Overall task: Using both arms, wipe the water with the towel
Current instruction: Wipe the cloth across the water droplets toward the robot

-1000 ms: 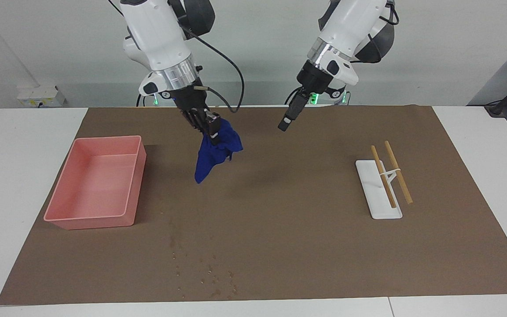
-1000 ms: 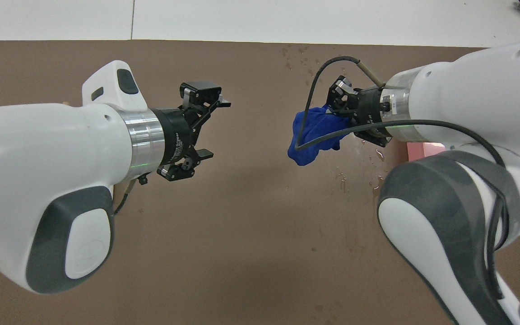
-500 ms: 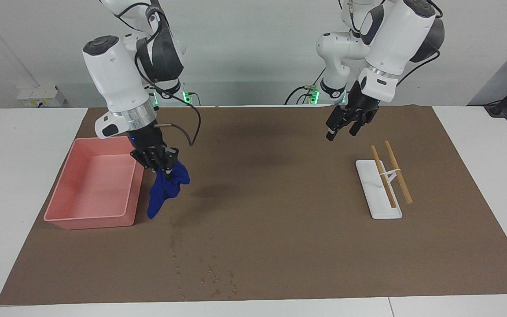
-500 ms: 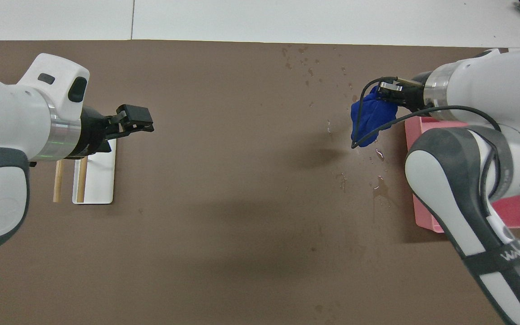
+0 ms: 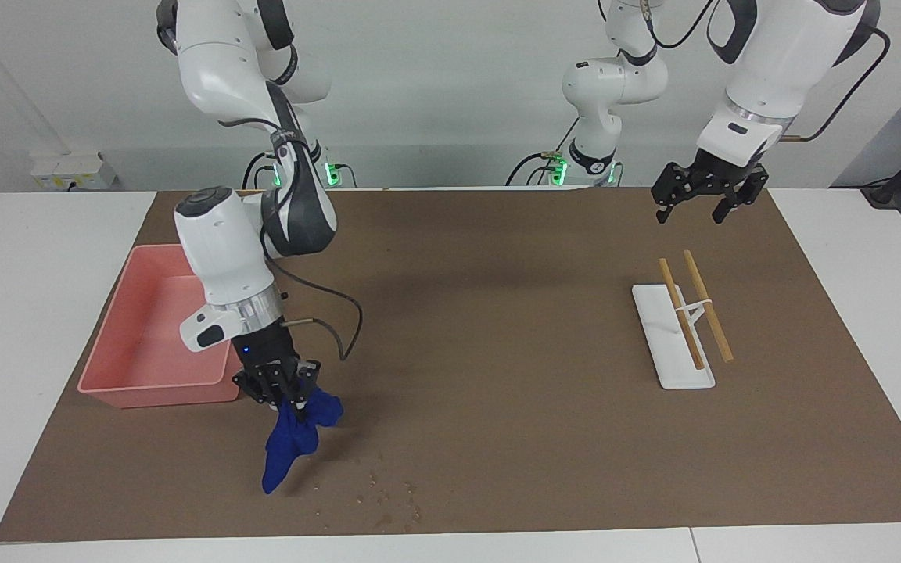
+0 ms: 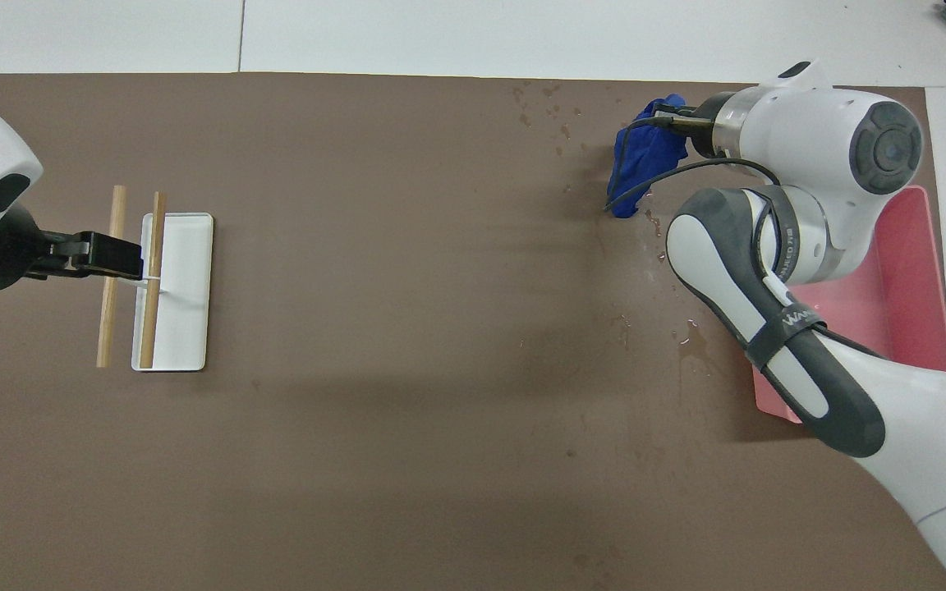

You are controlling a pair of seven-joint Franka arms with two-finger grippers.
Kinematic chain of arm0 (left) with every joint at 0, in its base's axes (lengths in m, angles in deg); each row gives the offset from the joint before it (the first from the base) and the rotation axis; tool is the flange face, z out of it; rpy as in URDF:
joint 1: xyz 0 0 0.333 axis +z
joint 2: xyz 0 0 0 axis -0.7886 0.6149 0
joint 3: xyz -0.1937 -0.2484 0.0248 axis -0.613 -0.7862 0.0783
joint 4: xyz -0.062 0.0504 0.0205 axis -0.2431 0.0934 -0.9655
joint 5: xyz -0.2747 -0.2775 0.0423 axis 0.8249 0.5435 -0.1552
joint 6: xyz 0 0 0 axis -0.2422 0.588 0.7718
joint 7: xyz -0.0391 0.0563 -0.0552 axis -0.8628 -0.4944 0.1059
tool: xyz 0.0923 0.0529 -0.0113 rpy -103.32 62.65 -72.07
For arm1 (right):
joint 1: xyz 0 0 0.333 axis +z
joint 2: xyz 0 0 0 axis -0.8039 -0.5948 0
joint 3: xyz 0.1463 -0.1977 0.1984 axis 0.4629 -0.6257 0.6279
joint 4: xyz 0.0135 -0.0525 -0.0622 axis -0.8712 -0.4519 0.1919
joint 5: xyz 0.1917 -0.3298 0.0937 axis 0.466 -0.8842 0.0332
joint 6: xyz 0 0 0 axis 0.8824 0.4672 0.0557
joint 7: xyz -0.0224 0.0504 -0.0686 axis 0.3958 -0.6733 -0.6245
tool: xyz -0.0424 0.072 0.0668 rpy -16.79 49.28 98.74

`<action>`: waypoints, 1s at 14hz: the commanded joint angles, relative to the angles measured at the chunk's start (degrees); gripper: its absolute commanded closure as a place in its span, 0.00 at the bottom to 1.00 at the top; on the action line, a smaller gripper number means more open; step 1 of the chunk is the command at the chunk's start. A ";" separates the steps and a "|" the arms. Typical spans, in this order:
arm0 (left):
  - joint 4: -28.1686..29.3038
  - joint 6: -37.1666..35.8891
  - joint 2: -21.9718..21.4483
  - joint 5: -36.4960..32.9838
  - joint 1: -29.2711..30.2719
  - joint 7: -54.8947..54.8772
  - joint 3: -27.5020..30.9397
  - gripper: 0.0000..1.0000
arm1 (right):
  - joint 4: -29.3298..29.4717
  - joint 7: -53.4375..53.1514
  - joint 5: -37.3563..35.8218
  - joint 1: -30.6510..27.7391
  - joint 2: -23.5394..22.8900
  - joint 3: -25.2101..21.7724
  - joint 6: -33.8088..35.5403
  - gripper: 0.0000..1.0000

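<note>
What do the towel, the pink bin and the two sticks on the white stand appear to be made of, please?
Towel: soft blue cloth; it hangs limp in folds.
Bin: probably plastic; smooth matte pink, thin moulded walls.
Sticks: likely wood or bamboo; tan, matte.
Stand: probably plastic, smooth white.

Your right gripper point(image 5: 288, 399) has carried the blue towel point(image 5: 291, 439) away from mid-mat, past the pink tray point(image 5: 155, 389), down over the water drops point(image 5: 388, 500). Your left gripper point(image 5: 702, 205) has swung outward, above the chopstick rest point(image 5: 673, 371).
</note>
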 commanded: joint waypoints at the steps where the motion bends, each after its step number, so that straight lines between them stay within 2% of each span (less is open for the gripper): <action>1: -2.61 -3.19 1.68 -1.34 -1.04 -3.12 0.83 0.00 | 1.30 2.52 -0.45 -1.59 -3.63 0.98 -4.09 1.00; 3: -6.10 -7.75 2.90 -1.86 -1.22 -4.27 1.36 0.00 | -2.21 2.70 -0.36 -0.89 -3.89 0.98 -4.45 1.00; 6: -7.09 -7.94 2.56 -1.52 -0.52 -5.33 1.28 0.00 | -7.40 4.63 -0.27 -0.62 -3.19 1.07 -4.54 1.00; 12: -3.50 -4.95 0.81 -1.16 0.71 -4.98 1.19 0.00 | -15.58 -0.01 -0.09 -2.63 -0.21 0.63 -3.05 1.00; 14: -3.40 -5.91 0.71 -1.16 0.10 -4.98 1.19 0.00 | -16.38 -0.28 -0.09 -3.43 0.85 0.46 2.10 1.00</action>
